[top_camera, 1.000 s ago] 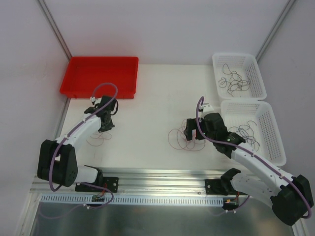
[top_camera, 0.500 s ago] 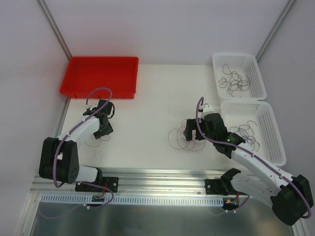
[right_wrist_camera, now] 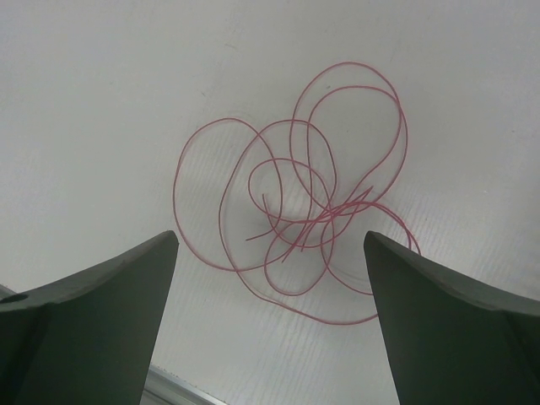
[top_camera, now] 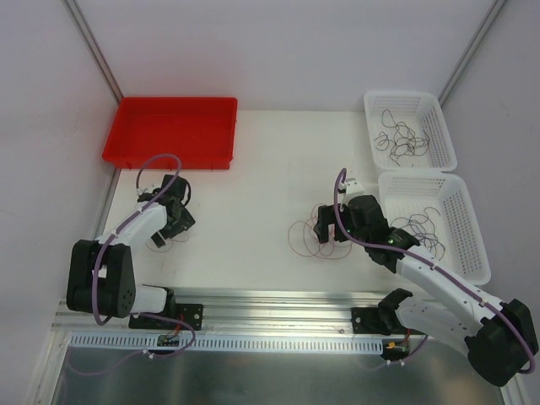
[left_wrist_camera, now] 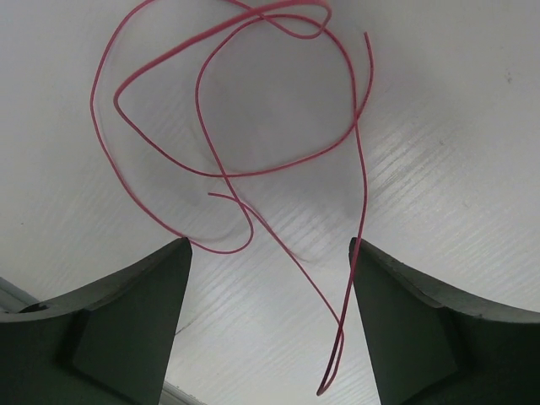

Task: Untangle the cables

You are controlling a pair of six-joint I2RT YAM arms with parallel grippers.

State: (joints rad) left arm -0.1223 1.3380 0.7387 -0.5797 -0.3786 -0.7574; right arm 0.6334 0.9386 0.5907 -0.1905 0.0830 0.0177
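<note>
A single red cable [left_wrist_camera: 228,126] lies in loose loops on the white table, its tail running down between the fingers of my left gripper [left_wrist_camera: 268,246]. That gripper [top_camera: 171,224] is open and holds nothing. A small tangle of red/pink cables [right_wrist_camera: 308,211] lies just ahead of my right gripper [right_wrist_camera: 270,240], which hovers wide open over it with nothing between its fingers. From above, this tangle [top_camera: 305,240] sits at mid-table by the right gripper [top_camera: 329,228]. Black cables [top_camera: 403,135] lie in the far white basket and more black cables [top_camera: 422,226] in the near one.
A red tray [top_camera: 135,143] stands at the back left, just beyond the left arm. Two white baskets [top_camera: 447,126] [top_camera: 472,245] line the right side. A metal rail [top_camera: 278,304] runs along the table's near edge.
My left gripper has gone from shut to open and has come down toward the red cable. The right arm has stayed still.
</note>
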